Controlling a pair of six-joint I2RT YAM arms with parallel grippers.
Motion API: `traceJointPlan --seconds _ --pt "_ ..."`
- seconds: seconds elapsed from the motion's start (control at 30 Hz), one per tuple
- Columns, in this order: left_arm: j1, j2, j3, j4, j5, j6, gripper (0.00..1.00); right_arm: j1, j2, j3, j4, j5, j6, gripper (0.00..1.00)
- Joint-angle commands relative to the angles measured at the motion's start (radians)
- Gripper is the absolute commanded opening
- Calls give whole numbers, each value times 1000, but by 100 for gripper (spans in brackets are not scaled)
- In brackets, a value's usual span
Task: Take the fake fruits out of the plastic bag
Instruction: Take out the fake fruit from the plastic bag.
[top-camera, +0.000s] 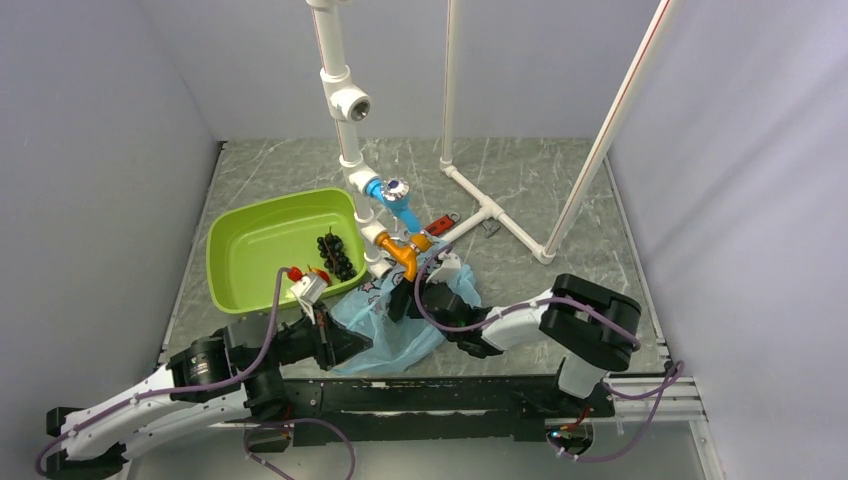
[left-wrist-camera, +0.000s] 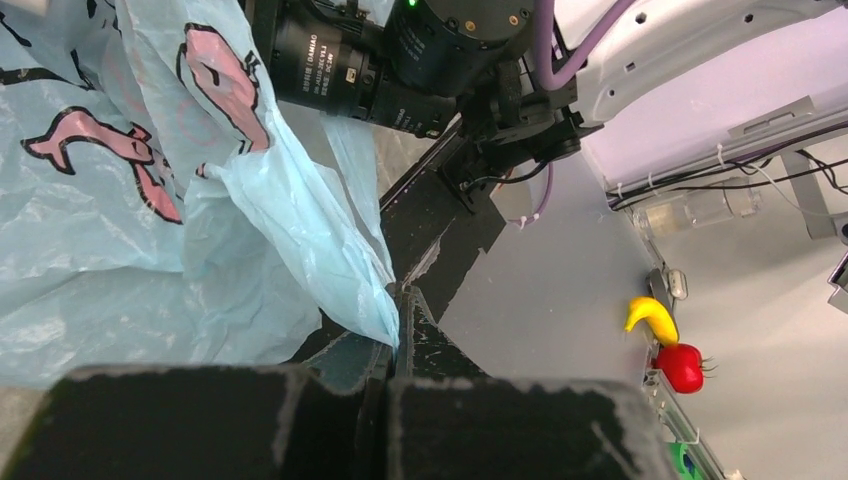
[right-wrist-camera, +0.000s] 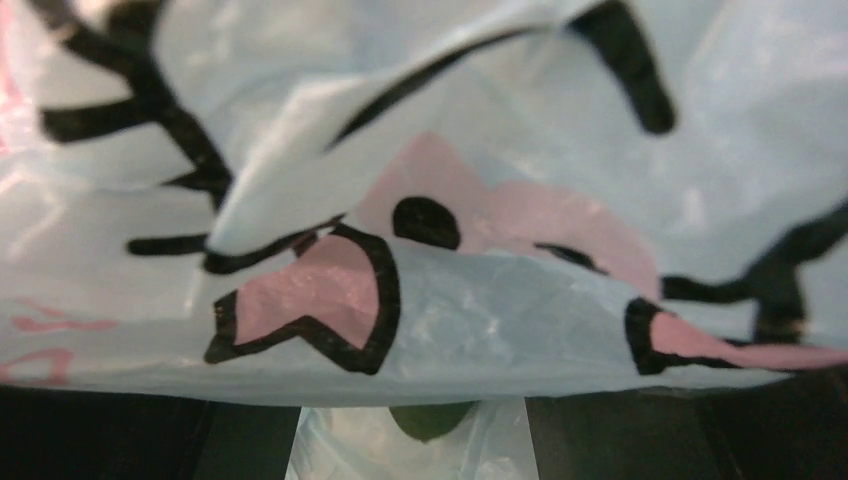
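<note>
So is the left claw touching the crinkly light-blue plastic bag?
Touching. The left wrist view shows the left claw shut tight on a fold of the crinkly light-blue plastic bag.

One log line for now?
dark grape bunch: in lime-green plastic tub; left end effector: pinching light-blue plastic bag; right end effector: at bag
</note>
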Motion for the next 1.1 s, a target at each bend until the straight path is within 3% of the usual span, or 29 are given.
traceJointPlan --seconds 0.0,0.17,0.37,0.57,0.7,0.83,1.07 --pt "-4 -11 -7 35 26 -8 0 -21 44 46 70 17 40 72" --pt "-4 -28 -12 37 24 -13 0 -24 108 72 88 33 18 72" --pt "-5 -43 -5 -8 15 -21 0 -22 175 62 108 43 20 63" --pt "-4 -67 -2 -61 -33 -33 0 -21 157 -3 167 18 -18 43" --pt "-4 -83 -2 -124 -85 -64 0 -21 42 -68 164 -14 -62 24" --pt "-4 -104 -9 -184 -147 -103 0 -20 -155 -134 104 -88 -100 10" --pt "-6 -122 -7 -174 -187 -105 0 -20 -455 -258 -80 -245 -142 0"
